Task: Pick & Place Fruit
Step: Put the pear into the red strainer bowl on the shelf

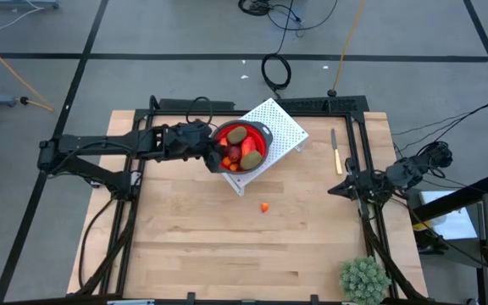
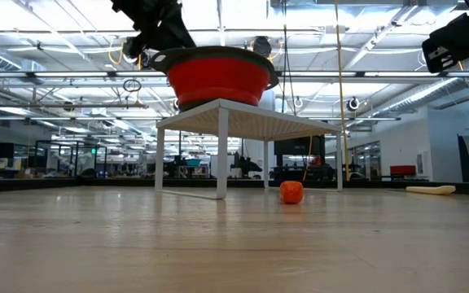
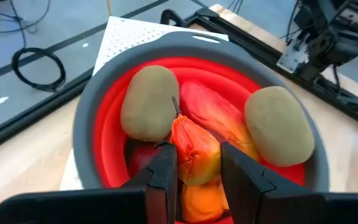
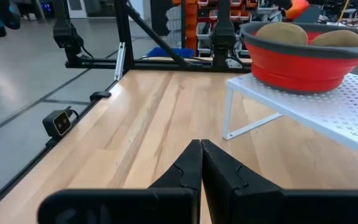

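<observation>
Left hand (image 3: 196,171) is right over the red bowl (image 1: 265,141), which sits up on the white perforated rack (image 1: 285,124) at the far middle of the tabletop (image 1: 185,246). Its fingers (image 3: 163,177) are narrowed around an orange fruit piece (image 3: 194,149), touching it on both sides, so I'd judge it is either lifting that piece out or setting it in; I cannot say which. Two brown-green ovals (image 3: 149,102) lie against the bowl's wall, with a longer red-orange piece (image 3: 213,112) wedged between them. One small orange fruit (image 1: 264,207) sits alone on the bare wood, nearer than the rack. Over at the right edge the right hand (image 4: 200,163) waits raised, fingers pressed together, holding nothing, well clear.
</observation>
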You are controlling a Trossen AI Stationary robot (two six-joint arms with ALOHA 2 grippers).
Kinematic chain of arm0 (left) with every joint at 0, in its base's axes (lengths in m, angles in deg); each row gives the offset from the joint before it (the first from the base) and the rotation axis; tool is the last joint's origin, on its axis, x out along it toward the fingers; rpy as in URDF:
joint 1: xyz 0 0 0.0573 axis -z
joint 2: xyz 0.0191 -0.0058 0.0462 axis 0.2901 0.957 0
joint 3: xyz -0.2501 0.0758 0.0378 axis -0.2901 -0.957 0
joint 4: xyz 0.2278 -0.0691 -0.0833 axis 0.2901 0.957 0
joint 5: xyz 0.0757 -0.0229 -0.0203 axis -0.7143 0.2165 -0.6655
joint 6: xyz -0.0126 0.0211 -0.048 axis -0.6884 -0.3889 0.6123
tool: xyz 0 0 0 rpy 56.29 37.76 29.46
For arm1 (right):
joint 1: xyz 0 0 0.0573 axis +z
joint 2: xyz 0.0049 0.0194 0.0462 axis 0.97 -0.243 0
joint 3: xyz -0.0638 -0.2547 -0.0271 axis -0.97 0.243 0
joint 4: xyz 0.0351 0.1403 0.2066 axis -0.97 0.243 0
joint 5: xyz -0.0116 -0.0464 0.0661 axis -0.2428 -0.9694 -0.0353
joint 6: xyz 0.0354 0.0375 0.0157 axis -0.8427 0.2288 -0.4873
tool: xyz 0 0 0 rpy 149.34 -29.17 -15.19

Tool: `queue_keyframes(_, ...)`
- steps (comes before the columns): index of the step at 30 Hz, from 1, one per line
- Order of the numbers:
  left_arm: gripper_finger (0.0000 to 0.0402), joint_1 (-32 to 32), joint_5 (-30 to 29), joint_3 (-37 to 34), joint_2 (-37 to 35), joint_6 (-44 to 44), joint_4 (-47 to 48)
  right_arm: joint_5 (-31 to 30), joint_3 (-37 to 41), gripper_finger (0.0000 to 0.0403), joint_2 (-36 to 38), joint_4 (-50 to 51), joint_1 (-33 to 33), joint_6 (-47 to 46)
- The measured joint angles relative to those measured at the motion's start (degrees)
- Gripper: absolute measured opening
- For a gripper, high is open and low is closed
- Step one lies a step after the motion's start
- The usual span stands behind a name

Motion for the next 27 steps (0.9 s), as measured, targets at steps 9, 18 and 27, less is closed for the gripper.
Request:
queue_keyframes(9, 0.0093, 0.73, -0.43, 0.02, 3.18, 2.84, 0.15, -0.21, 0.0, 0.0, 0.0, -0.19, 0.0, -0.1)
queue_keyframes(18, 0.0093, 1.84, -1.29, 0.02, 5.68, 4.6, 0.35, -0.25, -0.02, 0.0, 0.0, -0.25, 0.0, -0.15)
queue_keyframes(27, 0.0094, 1.84, -1.79, 0.02, 5.68, 5.76, 0.4, -0.25, -0.02, 0.0, 0.0, -0.25, 0.0, -0.16)
